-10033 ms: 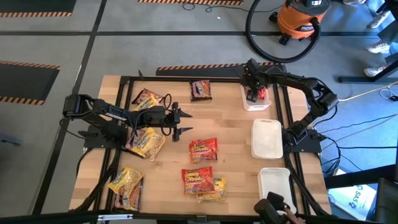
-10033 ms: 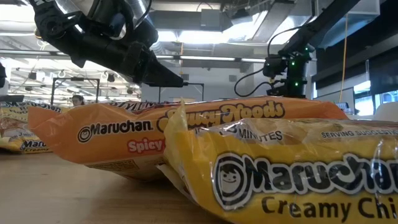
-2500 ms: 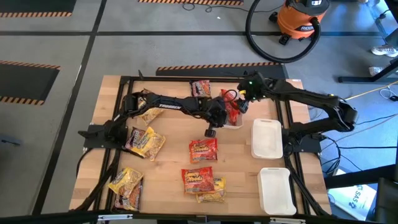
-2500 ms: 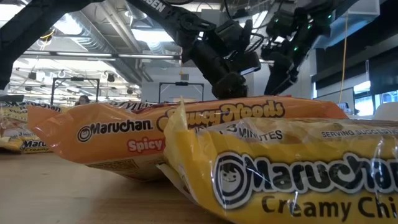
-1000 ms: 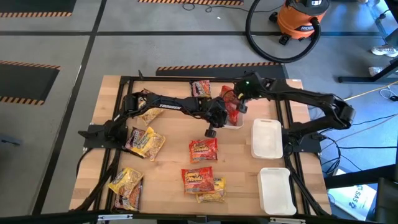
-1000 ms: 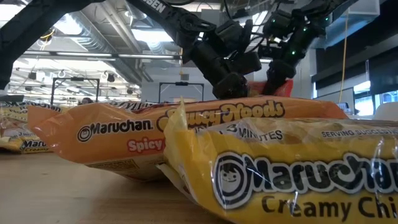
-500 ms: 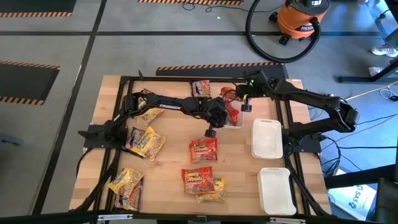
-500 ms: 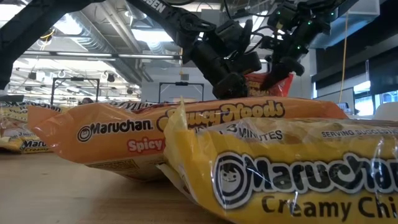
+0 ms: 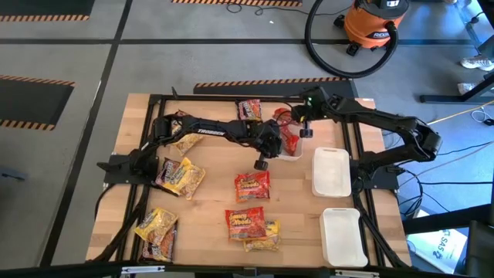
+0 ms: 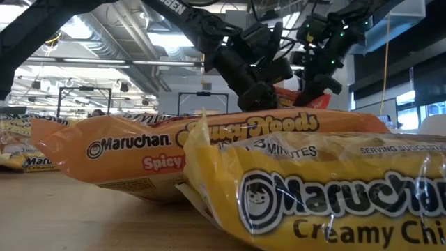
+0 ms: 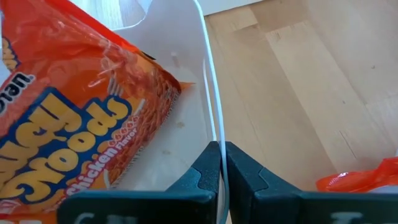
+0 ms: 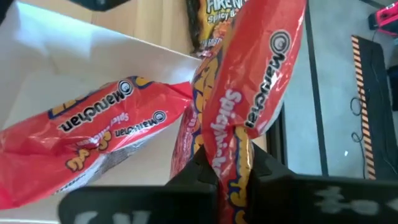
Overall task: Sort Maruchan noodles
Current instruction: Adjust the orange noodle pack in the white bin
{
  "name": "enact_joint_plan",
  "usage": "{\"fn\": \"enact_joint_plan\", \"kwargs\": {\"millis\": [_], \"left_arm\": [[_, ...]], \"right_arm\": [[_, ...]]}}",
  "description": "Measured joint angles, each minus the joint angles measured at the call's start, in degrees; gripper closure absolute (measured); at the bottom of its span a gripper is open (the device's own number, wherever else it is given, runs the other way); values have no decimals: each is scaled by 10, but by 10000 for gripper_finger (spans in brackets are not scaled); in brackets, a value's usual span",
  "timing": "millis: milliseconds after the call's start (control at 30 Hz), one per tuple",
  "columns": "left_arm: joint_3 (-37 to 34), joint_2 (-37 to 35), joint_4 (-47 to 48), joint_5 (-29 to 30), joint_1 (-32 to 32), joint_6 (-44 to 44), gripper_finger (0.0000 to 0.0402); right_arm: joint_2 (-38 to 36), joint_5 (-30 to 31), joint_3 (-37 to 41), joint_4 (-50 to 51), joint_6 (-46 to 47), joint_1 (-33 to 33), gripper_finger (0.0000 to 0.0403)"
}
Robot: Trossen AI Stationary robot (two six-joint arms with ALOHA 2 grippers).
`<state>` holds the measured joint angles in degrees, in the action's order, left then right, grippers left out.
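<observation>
The pale wooden worktop point(image 9: 208, 255) carries the scattered flat shiny plastic Maruchan noodle packets in red, yellow and dark brown: a red one point(image 9: 252, 186) mid-worktop, a red one point(image 9: 245, 222) nearer the front edge beside a yellow one point(image 9: 262, 235), yellow and dark ones point(image 9: 157, 230) at the left front, and a dark one point(image 9: 248, 111) at the far edge.

Two white rectangular foam trays point(image 9: 331, 171) lie along the right side, with nothing seen in them. A third white foam tray point(image 11: 186, 93) sits at the far right corner and already holds red packets point(image 12: 99, 137).

The left arm stretches right across the worktop, and its left hand point(image 11: 221, 163) is pinched together on that tray's thin wall, apparently steadying it.

The right hand point(image 12: 225, 167) is clamped on one end of a red packet point(image 12: 255, 81), which hangs lengthwise from the fingers directly over the tray, its long axis running away from the hand and angled across the packets below.

The coming move seems to turn on that overhang: the right hand is the farther one, and the packet needs to lie down flat within the walls before release, or its free end may ride over the rim.
</observation>
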<state>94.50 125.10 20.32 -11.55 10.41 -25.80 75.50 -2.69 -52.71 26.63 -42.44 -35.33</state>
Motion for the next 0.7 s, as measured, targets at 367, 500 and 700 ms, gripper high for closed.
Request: {"fn": "enact_joint_plan", "kwargs": {"millis": [367, 500, 700], "left_arm": [[0, 0, 2, 0, 4, 10, 396], [0, 0, 1, -1, 5, 12, 396], [0, 0, 0, 0, 4, 14, 396]], "right_arm": [[-20, -12, -50, 57, 14, 1, 398], [-18, -14, -58, 78, 15, 0, 399], [7, -3, -45, 81, 16, 0, 398]]}}
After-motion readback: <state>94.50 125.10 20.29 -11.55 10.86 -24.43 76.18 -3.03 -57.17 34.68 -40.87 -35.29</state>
